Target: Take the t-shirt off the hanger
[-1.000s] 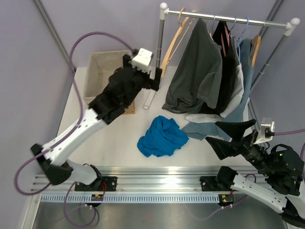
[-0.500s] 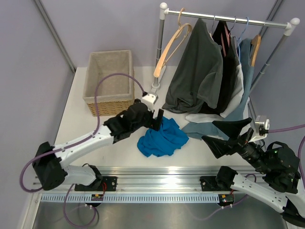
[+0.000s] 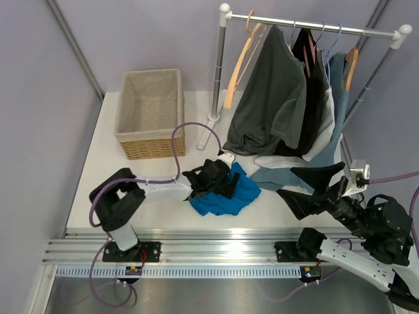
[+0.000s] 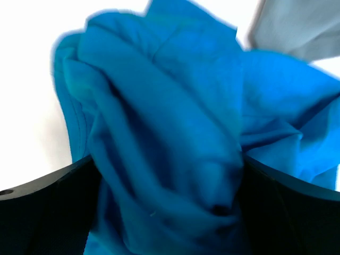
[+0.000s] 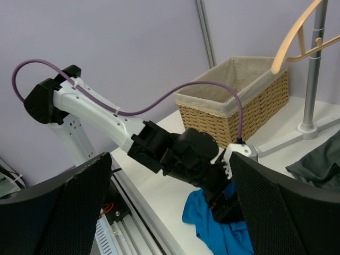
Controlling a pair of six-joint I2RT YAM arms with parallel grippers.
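Note:
A crumpled blue t-shirt (image 3: 229, 196) lies on the white table, off any hanger; it also shows in the left wrist view (image 4: 170, 122) and the right wrist view (image 5: 218, 231). An empty wooden hanger (image 3: 239, 55) hangs at the left end of the rack rail (image 3: 340, 29). My left gripper (image 3: 224, 180) is low on the shirt's upper left part, jaws wide open with blue cloth bunched between the fingers (image 4: 48, 212). My right gripper (image 3: 315, 185) is open and empty, held above the table to the right of the shirt.
A wicker basket (image 3: 150, 111) stands at the back left. Dark grey (image 3: 268, 98), black and light blue garments hang on the rack, their hems reaching the table by the blue shirt. The rack's foot (image 3: 208, 134) lies near the basket.
My left arm has swung down from beside the rack post to the table and set its open gripper onto the blue t-shirt. The right arm has barely moved.

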